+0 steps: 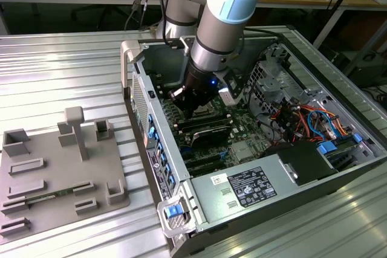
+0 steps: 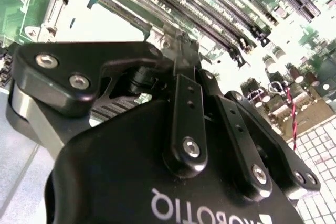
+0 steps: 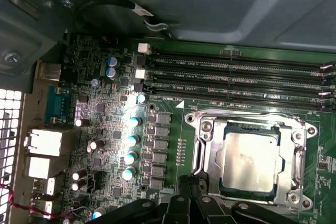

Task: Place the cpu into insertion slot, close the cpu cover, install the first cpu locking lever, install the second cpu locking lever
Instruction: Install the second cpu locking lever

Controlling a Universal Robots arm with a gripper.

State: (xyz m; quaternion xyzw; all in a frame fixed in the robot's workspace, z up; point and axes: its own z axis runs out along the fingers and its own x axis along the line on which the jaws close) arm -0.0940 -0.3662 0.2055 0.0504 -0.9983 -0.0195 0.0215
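The chip [image 3: 248,162] is seated flat in its socket [image 3: 210,153] just ahead of the claw [image 2: 181,59], under the closed cover [image 3: 294,150]; the fingers [image 2: 184,103] are pressed together

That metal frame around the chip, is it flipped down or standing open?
Down. In the first wrist view the metal frame lies flat on the socket, its window showing the chip.

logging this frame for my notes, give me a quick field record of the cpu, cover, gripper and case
cpu: small square silvery-tan chip, seated in the socket
cover: thin silvery metal frame plate, down around the chip
gripper: black two-finger gripper, down at the socket's edge, next to the cover; fingers together
case: open grey computer case on a ribbed metal table
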